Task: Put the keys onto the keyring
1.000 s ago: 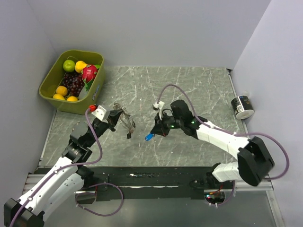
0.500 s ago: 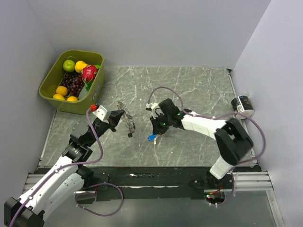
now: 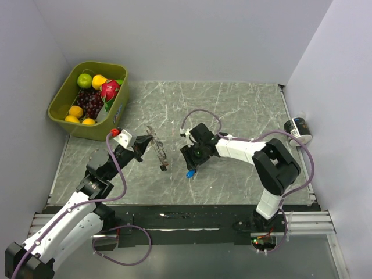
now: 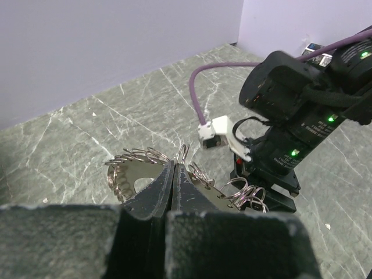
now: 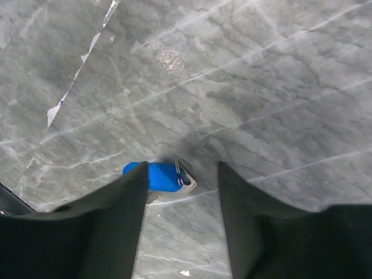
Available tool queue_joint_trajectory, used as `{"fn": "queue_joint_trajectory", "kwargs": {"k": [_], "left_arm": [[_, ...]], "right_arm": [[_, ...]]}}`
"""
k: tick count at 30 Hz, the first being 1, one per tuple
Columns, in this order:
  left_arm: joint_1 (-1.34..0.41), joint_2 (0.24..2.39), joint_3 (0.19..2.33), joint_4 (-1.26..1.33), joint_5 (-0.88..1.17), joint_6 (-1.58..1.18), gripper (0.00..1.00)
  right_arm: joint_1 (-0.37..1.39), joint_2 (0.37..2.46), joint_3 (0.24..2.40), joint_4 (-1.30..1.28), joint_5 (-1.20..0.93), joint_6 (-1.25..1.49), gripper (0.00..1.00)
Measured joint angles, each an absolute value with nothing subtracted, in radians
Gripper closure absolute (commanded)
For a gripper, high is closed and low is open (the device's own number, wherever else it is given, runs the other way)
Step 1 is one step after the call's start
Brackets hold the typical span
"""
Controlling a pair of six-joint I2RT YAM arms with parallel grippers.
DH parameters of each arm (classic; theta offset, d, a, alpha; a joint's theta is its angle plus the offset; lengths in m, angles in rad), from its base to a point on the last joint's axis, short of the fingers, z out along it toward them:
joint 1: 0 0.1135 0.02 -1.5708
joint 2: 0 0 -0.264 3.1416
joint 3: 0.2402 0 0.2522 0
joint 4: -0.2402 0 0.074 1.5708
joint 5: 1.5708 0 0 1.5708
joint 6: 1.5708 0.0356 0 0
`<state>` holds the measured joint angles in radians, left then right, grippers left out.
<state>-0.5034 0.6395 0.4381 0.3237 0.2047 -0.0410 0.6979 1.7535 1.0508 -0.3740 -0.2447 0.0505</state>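
My left gripper (image 3: pixel 144 143) (image 4: pixel 174 166) is shut on the keyring (image 3: pixel 158 149) (image 4: pixel 131 170), a silvery ring with small wire loops along its rim, and holds it above the table. A small dark key (image 3: pixel 164 167) hangs from the ring's near end. My right gripper (image 3: pixel 192 163) (image 5: pixel 182 168) is open, pointing down at the marble table just right of the ring. A blue-headed key (image 3: pixel 189 172) (image 5: pixel 153 176) lies flat on the table between its fingers, against the left finger (image 5: pixel 116 209). I see no other keys.
A green basket (image 3: pixel 60 96) of fruit stands at the back left. A black-and-white can (image 3: pixel 298 131) lies at the right wall. The right arm's wrist (image 4: pixel 296 116) sits close behind the held ring. Walls enclose the table on three sides.
My right gripper moved down and has opened; the blue key it carried now lies on the table. My left gripper has not moved and holds the keyring, still shut.
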Motion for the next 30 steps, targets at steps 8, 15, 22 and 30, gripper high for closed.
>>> {"fn": "queue_joint_trajectory", "kwargs": {"k": [8,15,22,30], "left_arm": [[-0.503,0.64,0.438,0.324,0.204,-0.041,0.99],[-0.503,0.638,0.438,0.329,0.205,-0.041,0.99],[-0.503,0.635,0.438,0.331,0.205,-0.041,0.99],[-0.503,0.631,0.438,0.331,0.205,-0.041,0.99]], "right_arm": [[0.698,1.68,1.018,-0.356,-0.212,0.082,0.4],[0.698,1.679,0.948,-0.323,-0.234,0.093,0.54],[0.699,1.679,0.936,-0.29,-0.249,0.115,0.6],[0.699,1.682,0.936,-0.278,-0.247,0.128,0.8]]}}
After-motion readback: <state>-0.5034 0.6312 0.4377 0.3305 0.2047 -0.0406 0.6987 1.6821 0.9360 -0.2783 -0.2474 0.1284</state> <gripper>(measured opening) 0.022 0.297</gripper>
